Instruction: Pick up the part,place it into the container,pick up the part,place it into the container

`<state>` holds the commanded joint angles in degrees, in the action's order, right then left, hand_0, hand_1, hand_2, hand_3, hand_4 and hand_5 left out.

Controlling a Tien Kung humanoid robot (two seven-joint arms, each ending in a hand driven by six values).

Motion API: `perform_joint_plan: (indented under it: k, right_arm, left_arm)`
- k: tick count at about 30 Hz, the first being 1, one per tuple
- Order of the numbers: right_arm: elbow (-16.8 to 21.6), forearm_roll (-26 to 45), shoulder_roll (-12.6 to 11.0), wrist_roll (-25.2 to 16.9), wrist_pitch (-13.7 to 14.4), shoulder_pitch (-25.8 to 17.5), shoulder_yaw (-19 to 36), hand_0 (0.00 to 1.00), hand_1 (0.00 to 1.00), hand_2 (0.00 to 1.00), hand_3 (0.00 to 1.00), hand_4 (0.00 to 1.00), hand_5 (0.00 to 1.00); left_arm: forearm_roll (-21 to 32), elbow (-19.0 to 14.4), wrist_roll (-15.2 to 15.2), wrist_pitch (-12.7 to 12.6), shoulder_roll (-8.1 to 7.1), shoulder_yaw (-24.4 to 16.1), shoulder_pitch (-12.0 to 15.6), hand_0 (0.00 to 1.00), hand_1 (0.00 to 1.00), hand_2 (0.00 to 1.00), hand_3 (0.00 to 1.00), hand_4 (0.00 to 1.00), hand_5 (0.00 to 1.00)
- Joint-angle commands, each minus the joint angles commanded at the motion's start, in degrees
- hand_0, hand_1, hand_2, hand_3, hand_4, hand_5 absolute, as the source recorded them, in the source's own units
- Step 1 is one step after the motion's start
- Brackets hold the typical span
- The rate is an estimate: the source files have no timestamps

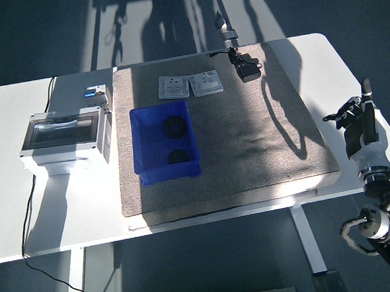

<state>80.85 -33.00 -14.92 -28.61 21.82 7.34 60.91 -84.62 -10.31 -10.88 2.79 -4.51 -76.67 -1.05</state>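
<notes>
My right hand (359,124) hangs at the table's (322,59) right edge, fingers loosely spread, holding nothing. I see two dark parts (174,127) in the blue container (141,139).

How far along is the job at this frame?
It looks done: two black parts lie in the blue container. Nothing is in hand; the right hand is empty at the table's right edge, away from the container. No other loose black part shows on the mat.

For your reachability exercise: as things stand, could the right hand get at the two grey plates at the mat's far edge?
Probably yes. The right hand is open and holds nothing at the table's right edge, and bare mat lies between it and the grey plates. The blue container sits left of that path.
</notes>
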Motion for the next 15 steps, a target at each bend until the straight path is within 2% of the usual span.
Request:
perform_joint_plan:
  k: [5, 6, 8, 11, 12, 15]
  right_arm:
    - [-0.6, -1.4, 0.6, 1.2, 0.4, 0.8, -4.2, 0.281, 0.064, 0.145, 0.167, 0.815, 0.759]
    - [-0.7, -1.3, 0.5, 1.3, 0.3, 1.0, -5.1, 0.273, 0.055, 0.140, 0.143, 0.777, 0.733]
    - [-1.1, -1.0, 0.0, 1.4, 0.0, 1.2, -7.1, 0.273, 0.055, 0.140, 0.143, 0.777, 0.733]
    - [-1.8, -0.1, -0.1, 1.3, -0.3, 0.6, -7.9, 0.273, 0.055, 0.140, 0.143, 0.777, 0.733]
    - [-2.1, 0.2, -0.1, 1.2, -0.3, 0.5, -8.0, 0.273, 0.061, 0.140, 0.145, 0.745, 0.699]
    - [-2.3, 0.1, 0.0, 1.1, -0.1, 0.6, -7.8, 0.273, 0.061, 0.140, 0.145, 0.745, 0.699]
  left_arm:
    - [0.2, 0.0, -0.4, -0.8, -0.80, -1.1, 0.1, 0.696, 0.688, 0.645, 0.330, 0.870, 0.998]
    - [-0.4, 0.0, -0.5, -1.2, -0.70, -1.7, 0.0, 0.697, 0.689, 0.644, 0.292, 0.880, 0.998]
    - [-0.9, 0.0, -0.7, -2.0, -0.22, -2.1, -0.3, 0.697, 0.689, 0.644, 0.292, 0.880, 0.998]
    - [1.2, 0.0, -0.6, -2.7, 0.10, 0.0, -0.5, 0.697, 0.689, 0.644, 0.292, 0.880, 0.998]
    - [1.8, 0.0, -0.6, -3.0, 0.24, 0.5, -0.5, 0.694, 0.688, 0.640, 0.303, 0.886, 0.998]
    - [2.1, 0.0, -0.8, -3.2, 0.54, 0.9, -0.5, 0.694, 0.688, 0.640, 0.303, 0.886, 0.998]
